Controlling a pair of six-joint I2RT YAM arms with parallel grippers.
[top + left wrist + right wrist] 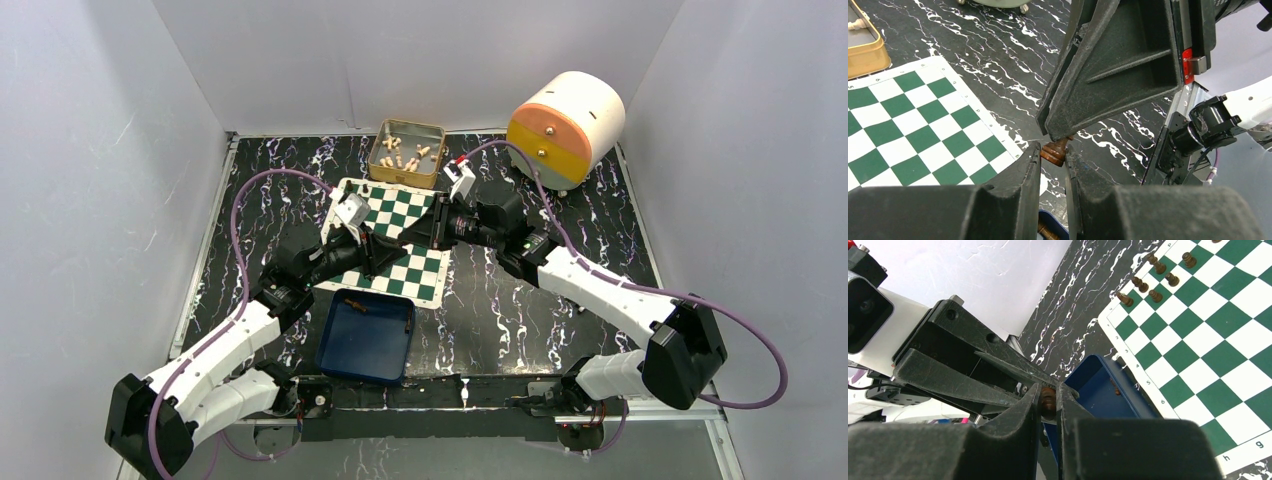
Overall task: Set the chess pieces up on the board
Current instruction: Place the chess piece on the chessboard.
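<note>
The two arms meet in the air above the near part of the flat green-and-white checkered chess mat [405, 210], and one small dark-brown wooden chess piece [1055, 151] is between them. The left gripper [1053, 152] is clenched on the wide base of this piece. The right gripper [1049, 394] is closed on the other end of it, so both claws grasp the same piece. The piece is not upright: its long axis lies tilted and runs from the one claw into the other, base to the left arm and head to the right arm. Below it are the corner of the mat and the blue rectangular tray [365, 340] – the piece touches neither. Several other dark-brown pieces [1140, 284] stand already in the squares at one edge of the mat. I judge this a handover; the next move needs one claw to release, and afterwards the piece must be turned upright before it goes down.
</note>
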